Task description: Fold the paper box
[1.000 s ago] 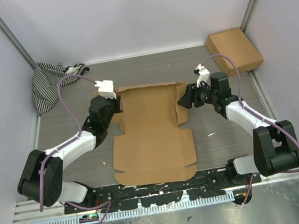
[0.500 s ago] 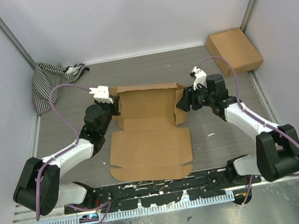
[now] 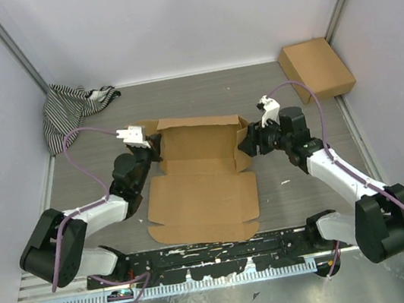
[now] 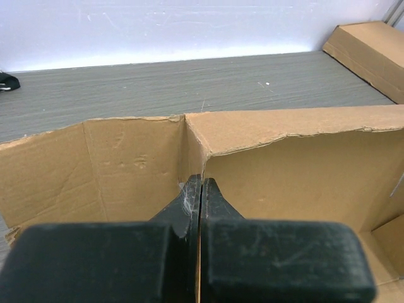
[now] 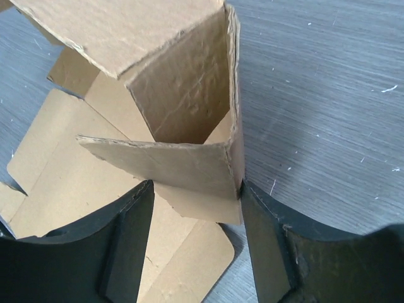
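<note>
The paper box (image 3: 205,197) is a brown die-cut sheet in the middle of the table. Its front panel lies flat and its rear part is folded up into walls (image 4: 303,164). My left gripper (image 3: 151,146) (image 4: 201,183) is shut on the box's left wall, with the thin cardboard edge pinched between its fingers. At the right rear corner my right gripper (image 3: 245,142) (image 5: 197,185) is open. Its jaws straddle a turned-in end flap (image 5: 170,167), and the right finger (image 5: 265,240) rests against the outside of the corner.
A smaller closed brown cardboard box (image 3: 316,68) (image 4: 372,53) lies at the back right by the wall. A striped cloth (image 3: 69,111) is bunched in the back left corner. White walls enclose the table on three sides.
Both grippers have shifted a little to the left, and the box has slid left with them. The rear and side walls stand more upright. The grips have not changed.
</note>
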Tool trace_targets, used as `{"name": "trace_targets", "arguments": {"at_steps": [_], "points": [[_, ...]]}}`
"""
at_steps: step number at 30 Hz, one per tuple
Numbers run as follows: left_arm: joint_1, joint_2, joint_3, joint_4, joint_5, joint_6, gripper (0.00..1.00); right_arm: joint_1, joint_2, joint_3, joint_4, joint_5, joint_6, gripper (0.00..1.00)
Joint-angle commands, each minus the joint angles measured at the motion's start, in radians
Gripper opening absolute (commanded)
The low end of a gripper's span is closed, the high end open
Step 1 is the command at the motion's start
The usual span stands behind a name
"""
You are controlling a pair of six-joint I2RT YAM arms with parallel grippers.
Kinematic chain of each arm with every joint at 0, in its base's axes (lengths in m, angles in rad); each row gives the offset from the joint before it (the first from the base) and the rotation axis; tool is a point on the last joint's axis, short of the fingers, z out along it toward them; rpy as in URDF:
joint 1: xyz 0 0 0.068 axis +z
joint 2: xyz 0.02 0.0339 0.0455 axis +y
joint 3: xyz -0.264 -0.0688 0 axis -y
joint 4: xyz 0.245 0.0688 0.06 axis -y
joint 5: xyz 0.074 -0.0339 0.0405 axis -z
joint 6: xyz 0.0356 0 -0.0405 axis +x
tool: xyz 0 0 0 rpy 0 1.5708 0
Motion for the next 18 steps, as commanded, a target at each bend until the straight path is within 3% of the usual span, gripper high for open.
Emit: {"name": "trace_targets", "arguments": {"at_steps": [1,12,18], "points": [[0.000,0.021,-0.036,0.115,0.019,-0.022,0.00,0.021,-0.017,-0.020,0.056,0.027,0.005,0.62],[0.000,-0.008,-0.085,0.164,0.049,-0.024,0.00,0.108,-0.035,-0.030,0.090,0.162,-0.012,0.60],[-0.001,-0.014,-0.089,0.162,0.059,-0.035,0.00,0.207,0.000,0.016,0.087,0.365,-0.019,0.59]]}}
